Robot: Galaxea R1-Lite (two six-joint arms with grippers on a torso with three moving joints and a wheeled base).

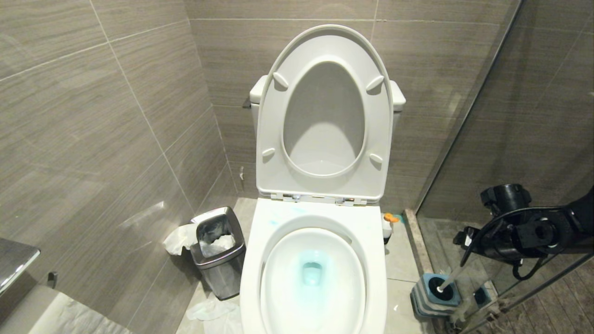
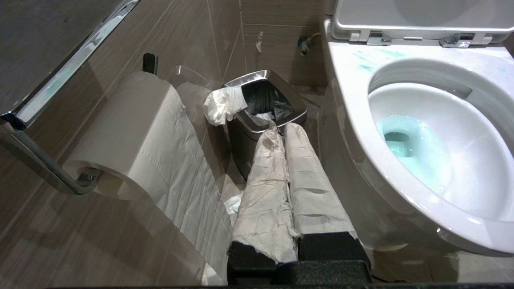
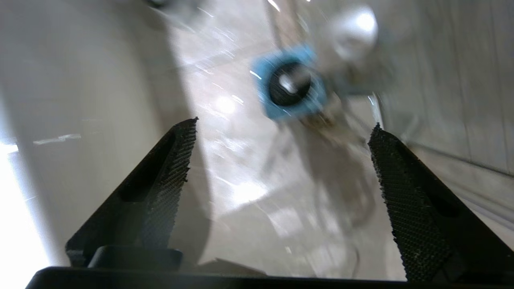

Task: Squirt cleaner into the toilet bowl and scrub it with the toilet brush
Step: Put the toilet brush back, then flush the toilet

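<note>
The white toilet bowl [image 1: 371,260] stands in the middle with seat and lid raised. Blue cleaner [image 1: 312,271] tints its water, and pale blue smears [image 1: 278,218] mark the rim [image 2: 349,72]. The toilet brush [image 1: 452,276] stands in its grey-and-blue holder [image 1: 424,301] on the floor to the right, handle leaning toward my right arm [image 1: 519,232]. My right gripper [image 3: 283,124] hangs above it, open and empty; the brush's white knob [image 3: 353,30] and the holder [image 3: 267,100] show beyond the fingertips. My left gripper [image 2: 281,128], its fingers wrapped in paper, is shut beside the bowl.
A steel waste bin [image 1: 218,253] with tissue stands left of the toilet, and more tissue [image 1: 213,311] lies on the floor. A small bottle with an orange cap [image 1: 389,225] sits by the toilet's right side. A glass partition [image 1: 487,116] closes the right. A toilet roll [image 2: 132,132] hangs on the left wall.
</note>
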